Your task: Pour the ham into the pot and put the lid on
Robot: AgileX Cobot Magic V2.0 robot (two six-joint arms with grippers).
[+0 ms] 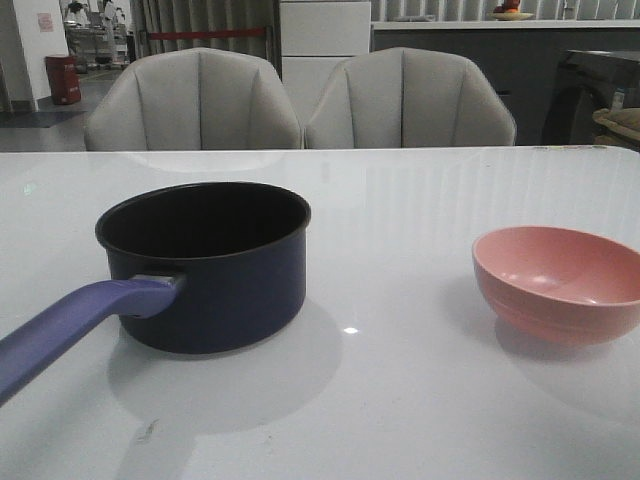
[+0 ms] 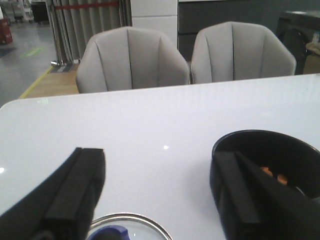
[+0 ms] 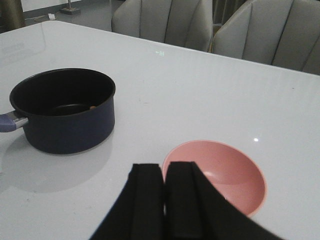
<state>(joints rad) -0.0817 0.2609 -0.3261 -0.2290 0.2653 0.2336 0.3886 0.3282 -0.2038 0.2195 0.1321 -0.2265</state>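
The navy pot (image 1: 210, 265) stands left of centre on the white table, its periwinkle handle (image 1: 70, 325) pointing to the near left. Orange ham slices (image 2: 281, 177) lie on its black bottom, seen in the left wrist view; one slice (image 3: 93, 106) shows in the right wrist view. The glass lid (image 2: 142, 229) with its blue knob (image 2: 107, 233) lies flat on the table just under my left gripper (image 2: 157, 160), which is open and empty beside the pot (image 2: 270, 155). My right gripper (image 3: 164, 167) is shut on nothing, near the pink bowl (image 3: 220, 175). Neither gripper shows in the front view.
The empty pink bowl (image 1: 560, 280) sits at the table's right side. Two grey chairs (image 1: 195, 100) (image 1: 410, 100) stand behind the far edge of the table (image 1: 400, 200).
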